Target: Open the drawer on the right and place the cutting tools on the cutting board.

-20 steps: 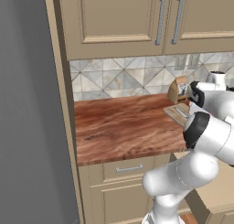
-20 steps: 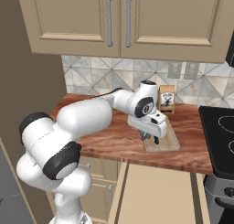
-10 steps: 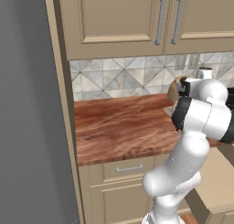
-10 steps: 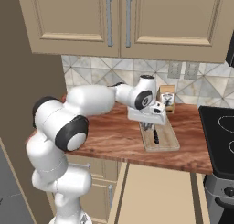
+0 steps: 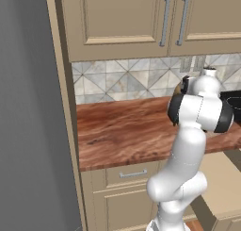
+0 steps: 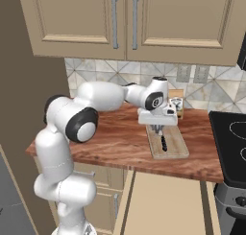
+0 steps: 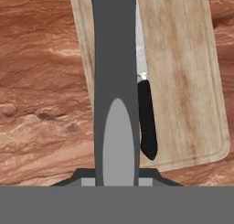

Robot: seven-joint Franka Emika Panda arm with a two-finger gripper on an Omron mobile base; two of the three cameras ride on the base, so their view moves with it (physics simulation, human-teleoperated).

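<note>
Change since a second ago: the arm has swung up from low over the board; the gripper, then pressed down near the board's surface, now hangs above its far end, and a knife lies bare on the wood.
Counter: the reddish-brown counter runs from the tall grey panel on the left to the black stove on the right.
Narrow drawer front: a drawer front with a short silver handle sits under the counter's left part, closed.
Cutting board: the cutting board lies on the counter's right part, long side running near to far, just left of the stove.
Knife: one black-handled knife rests flat on the board, along its length; in the hand view the knife lies just beside the fingers, apart from them.
Claw: in the hand view the dark fingers stand pressed together as one column, with nothing between them.
Paper bag: a small brown bag stands at the wall behind the board.
Drawer: the wide drawer stands pulled out below the counter's right part, its tan inside in sight; no knife can be made out in it from here.
Step in hand: judged as retreat after laying a knife down.
Next move: likely a reach down into the open drawer for any remaining knife, which calls for parting the fingers first and clearing the counter edge.
</note>
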